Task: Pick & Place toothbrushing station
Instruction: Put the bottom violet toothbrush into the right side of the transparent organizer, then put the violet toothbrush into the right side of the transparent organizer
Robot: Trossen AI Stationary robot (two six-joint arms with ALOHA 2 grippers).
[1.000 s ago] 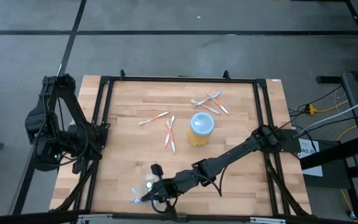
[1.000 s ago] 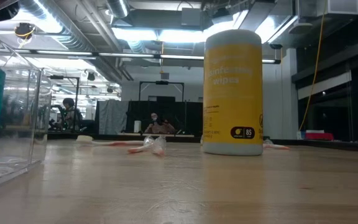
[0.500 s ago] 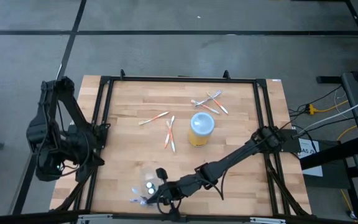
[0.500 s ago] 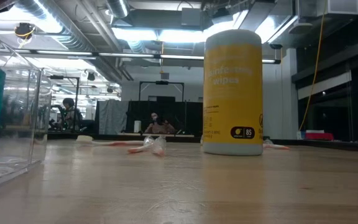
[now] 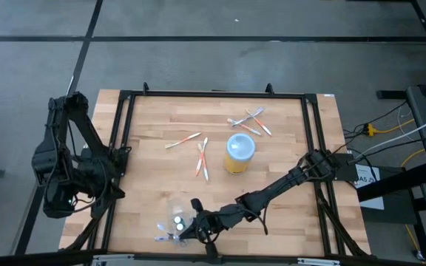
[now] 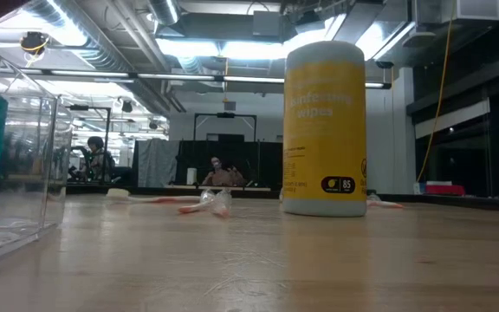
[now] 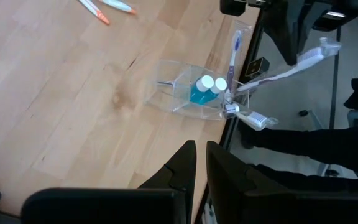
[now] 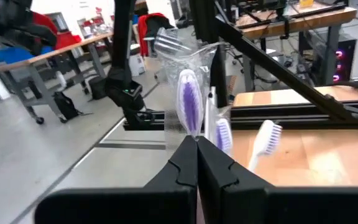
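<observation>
A clear plastic container stands on the table near its near edge, with two small teal tubes (image 7: 205, 89) and toothbrushes in it. My right gripper (image 5: 197, 226) is just right of the container and shut; a purple toothbrush (image 8: 190, 102) stands right past its fingertips. The yellow wipes canister with a pale-blue top (image 5: 239, 151) stands upright mid-table. Loose toothbrushes lie flat left of it (image 5: 202, 158) and behind it (image 5: 248, 121). My left gripper (image 7: 200, 167) waits off the table's left edge, fingers nearly together and empty. My right gripper is shut on the purple toothbrush's stem (image 8: 194, 138), just below the bristle head. My own fingers hide the place of contact. The fingers reach level from the table's right toward the container. The brush's far part is among the other brushes at the container's mouth (image 7: 234, 53).
A black frame (image 5: 124, 96) runs around the tabletop. A white toothbrush (image 7: 255, 118) sticks out of the container. Bare wood lies between the container and the canister. The low view shows the container (image 6: 16, 173) close at its left.
My right gripper has drawn back a little toward the table's right edge, uncovering the container and its teal tubes, which stay in place. My left arm has shifted slightly toward the near edge.
</observation>
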